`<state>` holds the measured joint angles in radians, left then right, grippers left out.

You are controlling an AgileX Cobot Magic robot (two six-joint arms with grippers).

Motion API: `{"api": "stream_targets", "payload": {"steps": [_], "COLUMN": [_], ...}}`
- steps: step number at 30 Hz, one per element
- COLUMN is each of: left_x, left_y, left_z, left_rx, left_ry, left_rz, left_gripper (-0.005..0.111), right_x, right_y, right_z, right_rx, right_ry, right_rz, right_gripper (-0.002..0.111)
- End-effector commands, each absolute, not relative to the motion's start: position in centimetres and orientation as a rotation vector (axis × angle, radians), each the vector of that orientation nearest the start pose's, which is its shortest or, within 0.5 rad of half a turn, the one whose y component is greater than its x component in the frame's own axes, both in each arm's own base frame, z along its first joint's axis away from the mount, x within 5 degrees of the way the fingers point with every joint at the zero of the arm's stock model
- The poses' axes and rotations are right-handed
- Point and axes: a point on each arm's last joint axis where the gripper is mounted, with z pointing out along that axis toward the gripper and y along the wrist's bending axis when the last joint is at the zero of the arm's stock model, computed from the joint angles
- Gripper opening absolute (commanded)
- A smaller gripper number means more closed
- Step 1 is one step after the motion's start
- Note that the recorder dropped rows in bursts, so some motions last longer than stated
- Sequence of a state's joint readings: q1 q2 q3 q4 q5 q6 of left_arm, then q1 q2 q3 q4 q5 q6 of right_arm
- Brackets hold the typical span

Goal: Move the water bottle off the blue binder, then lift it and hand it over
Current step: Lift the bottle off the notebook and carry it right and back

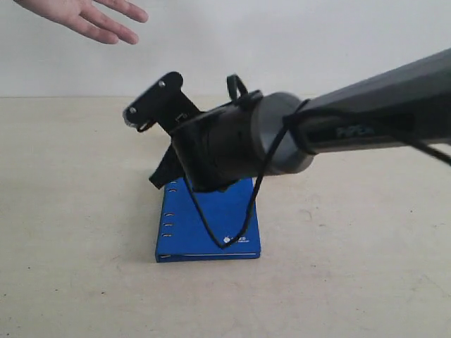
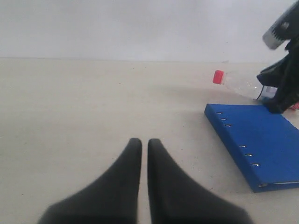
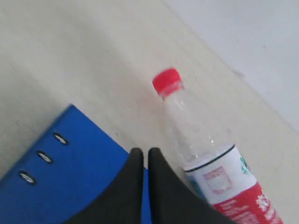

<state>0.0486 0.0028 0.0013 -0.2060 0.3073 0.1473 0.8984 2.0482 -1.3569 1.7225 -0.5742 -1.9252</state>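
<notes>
right hand [image 3: 145, 152] pinched empty beside water bottle [image 3: 212, 172] (exterior hides it); left hand [image 2: 144, 143] closed too.

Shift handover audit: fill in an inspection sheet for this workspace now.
Surface: beige table, flat.
Job's things: bottle lying on its side, red cap on; blue binder flat, closed.
Clutter: nothing seen.
Grippers: left gripper shut, empty, well above the table; right gripper shut, empty, beside the bottle.
Cables: black cable hangs from the right arm across the binder.
Surroundings: pale wall; a person's open hand at the exterior view's upper left.
</notes>
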Motion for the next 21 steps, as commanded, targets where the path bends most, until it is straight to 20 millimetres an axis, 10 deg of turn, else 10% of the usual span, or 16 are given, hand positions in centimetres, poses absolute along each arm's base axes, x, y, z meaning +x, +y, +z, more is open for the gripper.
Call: {"api": "stream_targets", "payload": {"steps": [1,5,11,17,21], "left_x": [5.5,5.5,5.5,5.5,5.5], "left_y": [-0.3,-0.3,-0.3,-0.3,-0.3], "left_z": [18.7,18.7,18.7,18.7,18.7], "left_rx": [-0.056,-0.056,-0.056,-0.056,-0.056], "left_ry": [1.768,1.768,1.768,1.768,1.768], "left_rz": [-0.067,-0.067,-0.067,-0.067,-0.067], "left_gripper": [0.005,0.005,0.005,0.005,0.005], "right_x": [30.8,35.0,38.7,39.1,40.7], "right_y": [30.6,24.7,19.7,17.2,17.6], "right_z": [24.1,26.7,26.5,20.4,18.4], "right_rx": [-0.959,-0.7,-0.707,-1.161,-1.265], "right_ry": [1.829,1.887,1.891,2.371,2.368], "right_rz": [-0.19,-0.159,0.903,0.329,0.022], "right_gripper": [0.0,0.0,0.0,0.0,0.0]}}
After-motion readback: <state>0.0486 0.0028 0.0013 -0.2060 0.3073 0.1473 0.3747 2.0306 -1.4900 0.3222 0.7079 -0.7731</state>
